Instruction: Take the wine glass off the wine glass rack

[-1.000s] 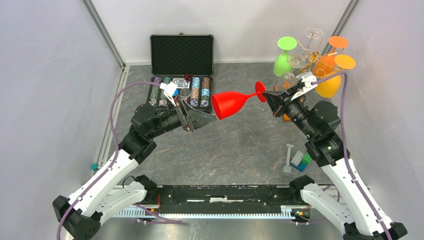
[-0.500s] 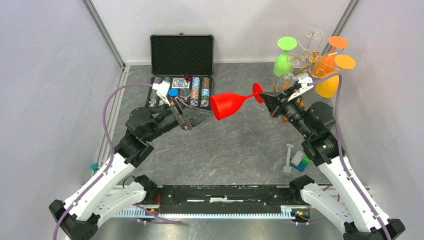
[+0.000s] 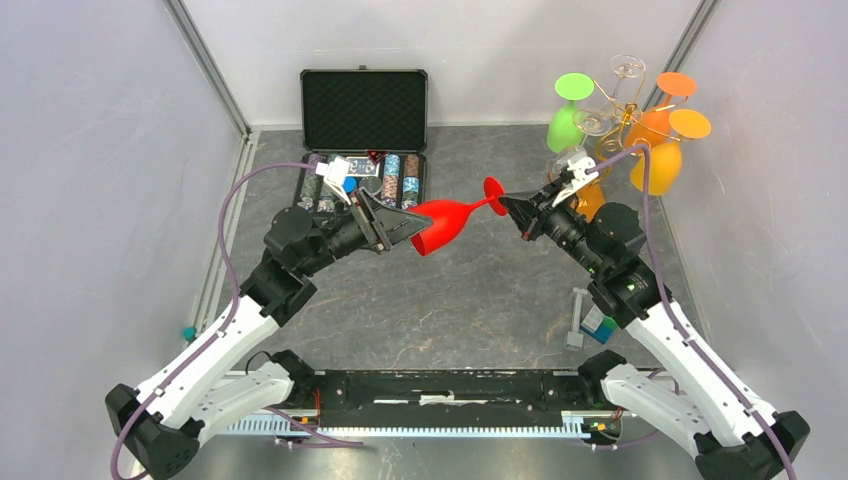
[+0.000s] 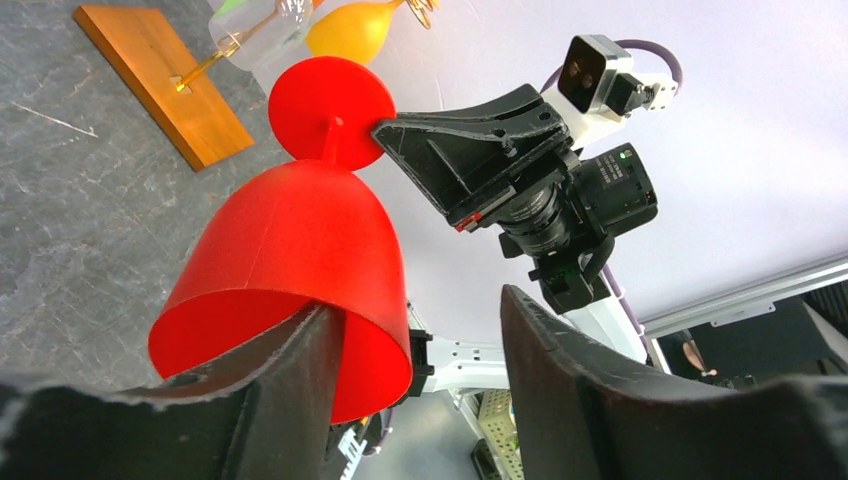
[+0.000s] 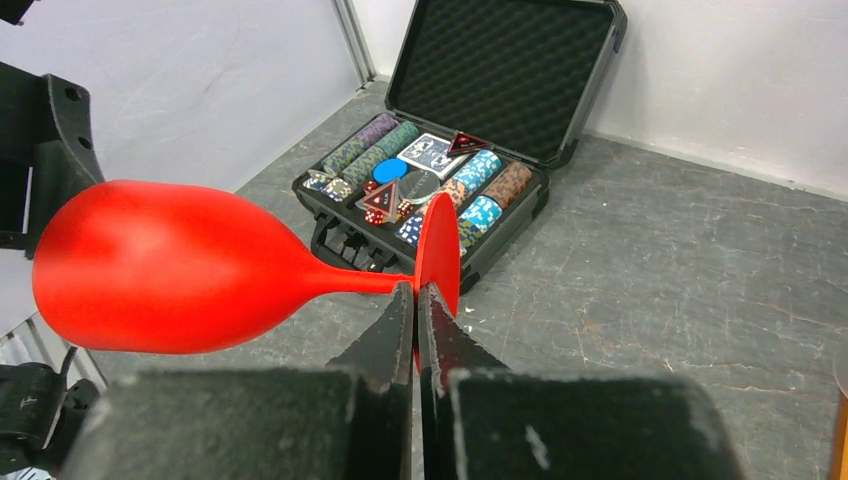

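A red wine glass (image 3: 440, 222) hangs sideways in the air over the middle of the table. My right gripper (image 3: 512, 208) is shut on its round foot, which shows in the right wrist view (image 5: 416, 295). My left gripper (image 3: 405, 225) is open at the bowl's mouth. In the left wrist view, one finger (image 4: 290, 380) is inside the red bowl (image 4: 300, 240) and the other stands clear outside it. The gold wire rack (image 3: 630, 110) stands at the back right on its wooden base (image 4: 165, 80). It holds green (image 3: 563, 125), orange (image 3: 655, 165) and clear glasses.
An open black case (image 3: 365, 110) of poker chips lies at the back, left of centre, and shows in the right wrist view (image 5: 480, 80). Blue and green blocks (image 3: 603, 320) and a grey piece (image 3: 577, 318) lie near the right arm. Walls close in on both sides.
My right gripper has carried the red glass left, away from the rack. My left gripper has come up to the bowl, and one finger is now inside its mouth.
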Robot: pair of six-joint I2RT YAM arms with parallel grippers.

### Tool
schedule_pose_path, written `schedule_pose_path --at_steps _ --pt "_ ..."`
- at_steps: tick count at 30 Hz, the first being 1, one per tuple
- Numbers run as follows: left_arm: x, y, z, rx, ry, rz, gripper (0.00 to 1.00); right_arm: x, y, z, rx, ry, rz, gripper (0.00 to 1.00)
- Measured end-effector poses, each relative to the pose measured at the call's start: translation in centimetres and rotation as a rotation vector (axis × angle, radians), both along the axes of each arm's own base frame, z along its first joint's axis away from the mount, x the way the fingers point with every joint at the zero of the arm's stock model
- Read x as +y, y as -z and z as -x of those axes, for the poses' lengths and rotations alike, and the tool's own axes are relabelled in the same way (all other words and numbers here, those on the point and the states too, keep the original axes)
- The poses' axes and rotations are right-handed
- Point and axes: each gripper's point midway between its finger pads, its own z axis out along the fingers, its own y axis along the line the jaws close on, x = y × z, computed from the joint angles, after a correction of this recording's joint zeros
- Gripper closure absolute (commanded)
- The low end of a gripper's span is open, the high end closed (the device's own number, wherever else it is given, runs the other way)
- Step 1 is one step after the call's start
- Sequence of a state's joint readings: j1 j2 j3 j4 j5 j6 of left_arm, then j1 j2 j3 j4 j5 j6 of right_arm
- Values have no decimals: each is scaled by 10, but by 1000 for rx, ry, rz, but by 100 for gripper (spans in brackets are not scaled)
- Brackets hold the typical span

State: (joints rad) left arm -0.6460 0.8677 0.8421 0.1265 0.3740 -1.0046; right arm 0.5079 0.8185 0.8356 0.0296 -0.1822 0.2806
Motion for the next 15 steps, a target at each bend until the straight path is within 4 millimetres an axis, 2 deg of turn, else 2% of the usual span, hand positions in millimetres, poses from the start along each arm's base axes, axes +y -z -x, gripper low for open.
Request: schedule_pose_path --at_steps 11,14,15 --pt "-1 6 -8 74 -32 16 98 11 13 -8 16 12 18 100" --pt "0 10 -11 88 -49 5 98 11 13 -9 10 23 25 100" --pt "1 11 -11 89 -54 2 98 10 13 -9 9 24 26 96"
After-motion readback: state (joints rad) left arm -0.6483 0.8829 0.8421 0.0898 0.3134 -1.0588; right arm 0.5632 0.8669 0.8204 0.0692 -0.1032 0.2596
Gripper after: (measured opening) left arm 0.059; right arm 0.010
